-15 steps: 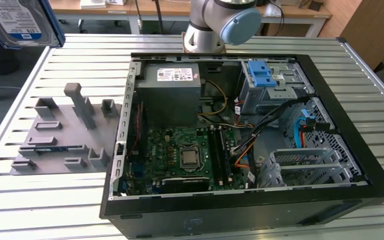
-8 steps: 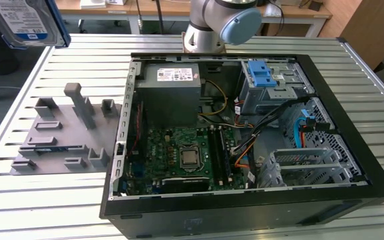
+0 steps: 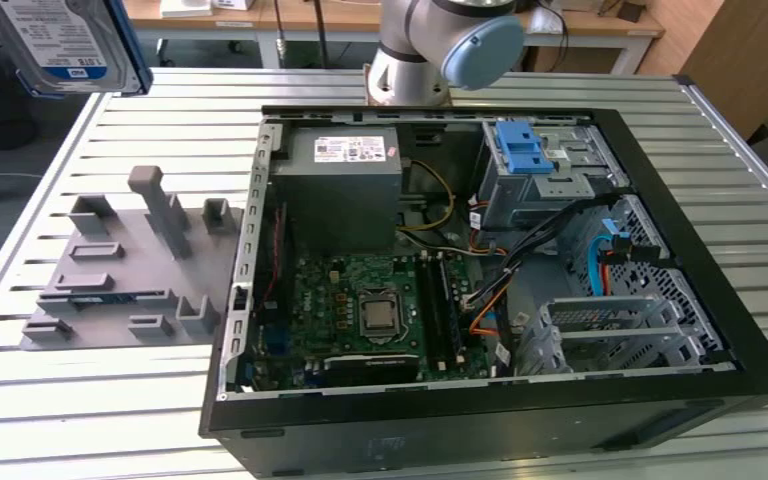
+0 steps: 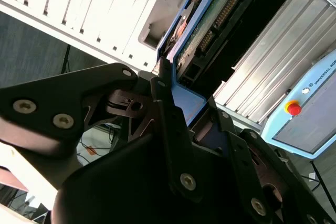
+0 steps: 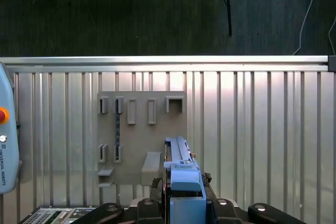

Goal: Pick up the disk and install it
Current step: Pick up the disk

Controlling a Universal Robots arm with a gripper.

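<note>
High over the desk (image 3: 77,400), at the exterior view's left, one disk (image 3: 64,45) hangs in the air with its blue-and-white label facing the room. It touches nothing on the desk. One arm (image 3: 431,45) stands at the back edge of the desk, behind the case (image 3: 491,430). From there it reaches up and out of sight toward the disk.

In the first wrist view the single pincer (image 5: 184,187) is closed on the disk (image 5: 178,153), which it holds on edge by its blue rails, over the one grey holder (image 5: 139,129). The camera looks straight down at the slats. In the second wrist view black fingers (image 4: 163,103) press against the blue rail, and the disk's green board and connector (image 4: 220,9) point away from the wrist.

On the desk lie three things, well apart from the disk. One is the grey holder (image 3: 117,275). Another is the open case, just beside the holder on the exterior view's right. Inside the case I count one power supply (image 3: 344,185), one cage (image 3: 538,165) with a blue latch, and one board (image 3: 357,310). One pendant (image 4: 304,108) sits on the desk's slats.
</note>
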